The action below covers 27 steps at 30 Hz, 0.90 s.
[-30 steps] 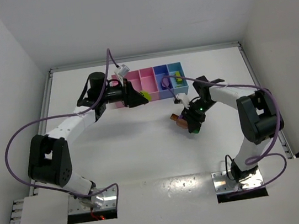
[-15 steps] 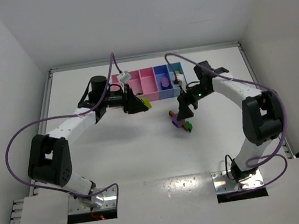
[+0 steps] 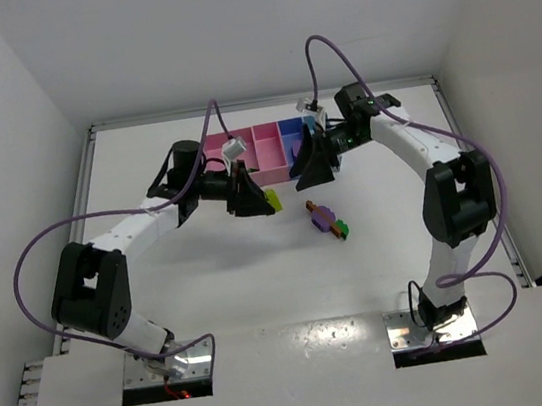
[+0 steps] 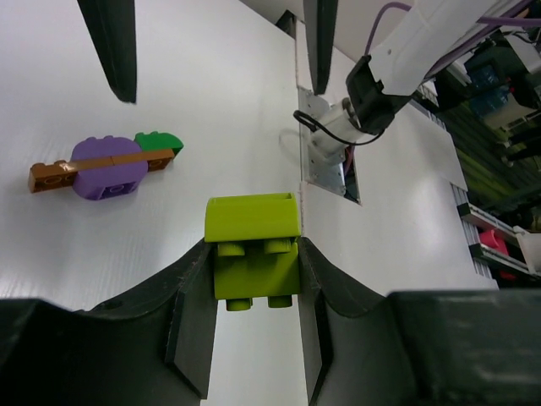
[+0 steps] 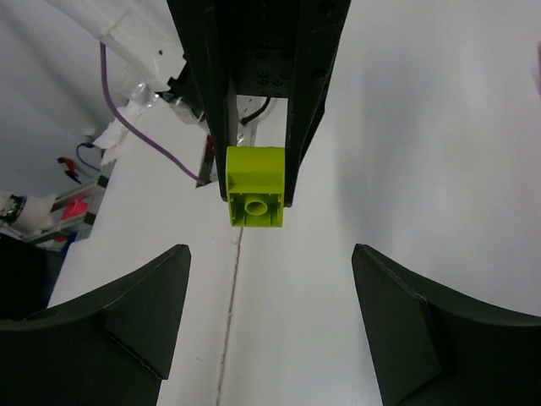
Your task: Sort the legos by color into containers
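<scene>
My left gripper [image 3: 263,201] is shut on a yellow-green lego [image 3: 273,201] and holds it above the table in front of the trays. The left wrist view shows it [image 4: 254,254] clamped between the jaws. A joined clump of a purple lego [image 3: 324,217], a salmon-brown bar and a green lego [image 3: 342,231] lies on the table; it also shows in the left wrist view [image 4: 106,165]. My right gripper [image 3: 303,176] is open and empty beside the trays, facing the yellow-green lego [image 5: 256,197]. The wide pink tray [image 3: 215,150], narrow pink tray [image 3: 267,146] and purple-blue tray [image 3: 290,132] stand at the back; the light blue one is hidden by my right arm.
White walls close the table at the back and on both sides. Purple cables loop over both arms. The right arm's base plate [image 4: 330,156] shows in the left wrist view.
My right gripper has left the purple, salmon-brown and green clump on the table and drawn back towards the trays, open. My left gripper has shifted slightly away from the trays with the yellow-green lego.
</scene>
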### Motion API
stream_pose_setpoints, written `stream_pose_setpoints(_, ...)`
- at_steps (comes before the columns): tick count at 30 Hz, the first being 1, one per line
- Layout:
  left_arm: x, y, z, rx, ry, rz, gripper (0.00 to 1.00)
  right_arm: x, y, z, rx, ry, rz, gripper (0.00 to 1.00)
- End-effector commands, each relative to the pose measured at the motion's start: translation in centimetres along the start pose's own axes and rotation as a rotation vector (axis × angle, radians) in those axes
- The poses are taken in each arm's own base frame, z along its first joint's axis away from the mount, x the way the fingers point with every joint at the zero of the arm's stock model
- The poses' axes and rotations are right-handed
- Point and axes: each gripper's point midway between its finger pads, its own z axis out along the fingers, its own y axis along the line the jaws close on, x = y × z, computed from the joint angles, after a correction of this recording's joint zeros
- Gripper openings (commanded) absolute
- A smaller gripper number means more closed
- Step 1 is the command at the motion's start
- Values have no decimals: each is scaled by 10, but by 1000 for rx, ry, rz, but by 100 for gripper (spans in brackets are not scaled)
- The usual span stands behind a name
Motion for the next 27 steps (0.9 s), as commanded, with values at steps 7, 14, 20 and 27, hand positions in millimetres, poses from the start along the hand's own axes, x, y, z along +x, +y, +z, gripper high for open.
stream_pose_setpoints(7, -27, -12, 9, 50, -18, 147, 2, -23, 21, 22, -99, -20, -42, 77)
stream_pose_setpoints(14, -23, -4, 13, 31, -13, 140, 2, -12, 21, 36, -101, 18, -30, 77)
stream_pose_setpoints(20, -26, -8, 16, 39, -11, 150, 2, -15, 16, 37, -82, 21, -37, 66)
stream_pose_setpoints(27, -28, -4, 16, 22, -18, 158, 2, -10, 17, 46, -70, 54, -34, 62)
